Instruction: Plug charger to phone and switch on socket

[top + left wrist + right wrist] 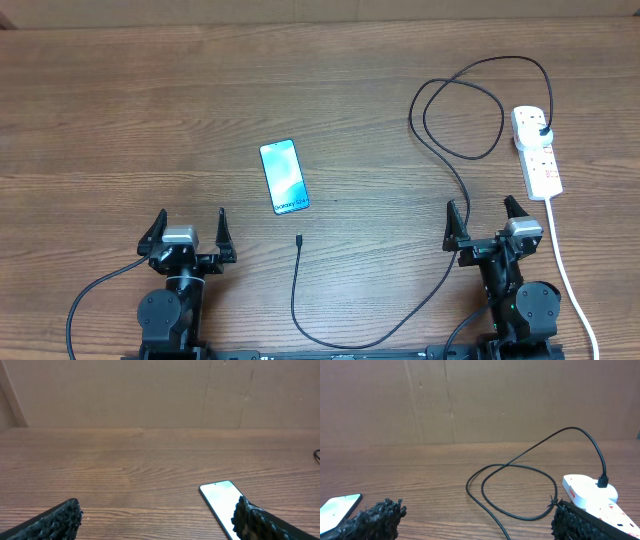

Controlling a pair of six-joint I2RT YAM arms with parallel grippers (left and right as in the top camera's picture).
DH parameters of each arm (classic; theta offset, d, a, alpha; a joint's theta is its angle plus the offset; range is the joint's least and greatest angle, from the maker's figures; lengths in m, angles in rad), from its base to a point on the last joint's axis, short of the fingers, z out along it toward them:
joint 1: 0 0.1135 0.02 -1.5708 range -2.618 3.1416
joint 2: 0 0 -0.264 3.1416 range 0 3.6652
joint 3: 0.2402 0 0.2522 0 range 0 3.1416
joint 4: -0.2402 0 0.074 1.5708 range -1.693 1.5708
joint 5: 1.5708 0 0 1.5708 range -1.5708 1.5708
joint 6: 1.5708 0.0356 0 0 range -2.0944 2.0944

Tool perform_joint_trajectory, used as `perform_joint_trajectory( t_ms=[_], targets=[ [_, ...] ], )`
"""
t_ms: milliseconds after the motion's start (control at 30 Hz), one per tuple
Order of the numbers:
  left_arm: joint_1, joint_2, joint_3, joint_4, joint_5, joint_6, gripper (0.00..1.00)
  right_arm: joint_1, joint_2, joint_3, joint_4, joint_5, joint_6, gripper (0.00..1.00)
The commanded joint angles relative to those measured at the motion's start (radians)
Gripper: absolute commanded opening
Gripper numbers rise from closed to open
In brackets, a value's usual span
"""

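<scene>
The phone (283, 176) lies flat mid-table with its light-blue screen lit; it also shows in the left wrist view (221, 501) and at the left edge of the right wrist view (339, 508). The black charger cable (440, 150) loops on the right, its plug (541, 130) seated in the white socket strip (537, 152). Its connector tip (298, 240) lies loose below the phone. The cable loop (520, 487) and the strip (587, 491) show in the right wrist view. My left gripper (189, 232) is open and empty, near the front edge. My right gripper (485, 220) is open and empty, over the cable.
The strip's white cord (567, 270) runs down the right side to the front edge. The black cable sweeps along the front between the two arm bases (400, 325). A brown board wall (150, 390) stands behind the wooden table.
</scene>
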Motion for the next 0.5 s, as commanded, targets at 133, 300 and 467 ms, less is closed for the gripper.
perform_joint_trajectory(
  t_ms=[133,300,467],
  targets=[
    [0.007,-0.01,-0.003,0.001,0.009,-0.018,1.0,0.006,-0.009,-0.011,0.005,0.0,-0.008,1.0],
    [0.007,-0.01,-0.003,0.001,0.009,-0.018,1.0,0.006,-0.009,-0.011,0.005,-0.001,-0.008,1.0],
    [0.007,-0.01,-0.003,0.001,0.009,-0.018,1.0,0.006,-0.009,-0.011,0.005,-0.001,-0.008,1.0]
  ],
)
